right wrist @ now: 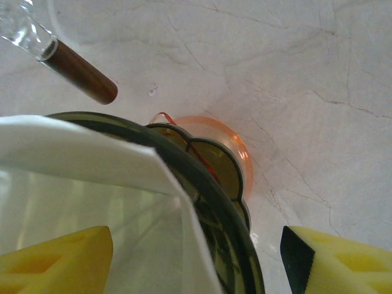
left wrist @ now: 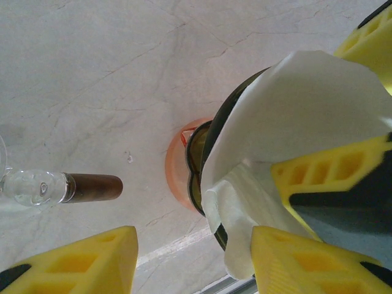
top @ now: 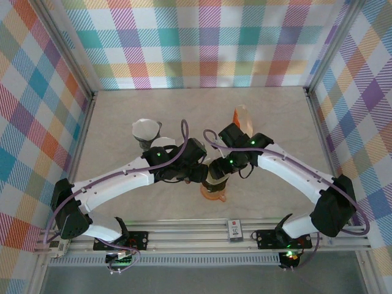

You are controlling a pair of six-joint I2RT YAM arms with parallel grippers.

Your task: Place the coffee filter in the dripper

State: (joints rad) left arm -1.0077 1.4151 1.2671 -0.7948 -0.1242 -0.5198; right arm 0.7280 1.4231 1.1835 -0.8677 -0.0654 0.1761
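Both open: left claw (left wrist: 193,244) beside the coffee filter (left wrist: 300,104), right claw (right wrist: 197,240) straddling its edge.

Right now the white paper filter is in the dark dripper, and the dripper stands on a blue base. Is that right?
Not quite: the base under the dripper is orange, not blue, as the right wrist view shows. The rest stands: the white paper filter is in the dark dripper.
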